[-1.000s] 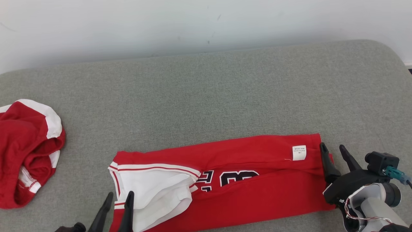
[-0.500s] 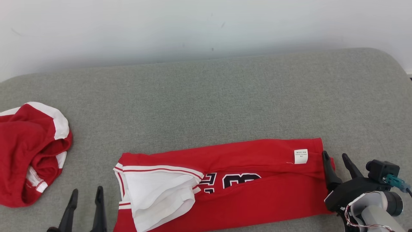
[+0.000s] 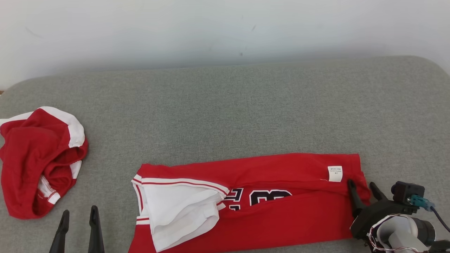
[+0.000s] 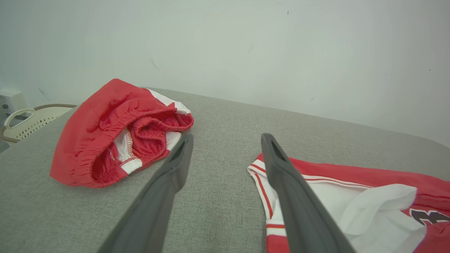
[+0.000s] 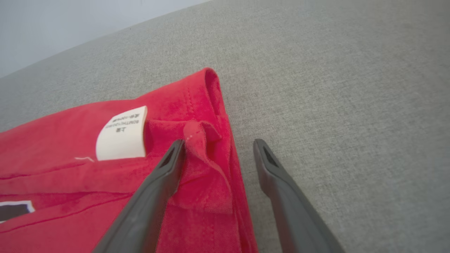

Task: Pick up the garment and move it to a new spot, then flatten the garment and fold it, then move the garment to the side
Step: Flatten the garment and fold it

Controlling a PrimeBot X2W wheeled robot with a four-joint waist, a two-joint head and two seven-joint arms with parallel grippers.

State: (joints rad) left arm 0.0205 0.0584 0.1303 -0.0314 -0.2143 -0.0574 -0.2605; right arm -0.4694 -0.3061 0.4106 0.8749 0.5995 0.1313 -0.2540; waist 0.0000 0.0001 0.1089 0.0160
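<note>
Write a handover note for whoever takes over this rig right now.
Left gripper: jaws open, empty, left of the red jersey, by its white end.
Right gripper: jaws open astride its right edge, gripping nothing.
The jersey lies on the grey pad, folded lengthwise into a strip; a second red garment sits crumpled at the far left.
Left, likely: fold crosswise, then move it aside.

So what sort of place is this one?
Likely an indoor laundry-folding station: a grey fabric-covered surface against a plain white wall, a pale laundry basket beside it, and a red jersey laid out.

Left pincer (image 3: 79,210), right pincer (image 3: 361,182): both agape.
</note>
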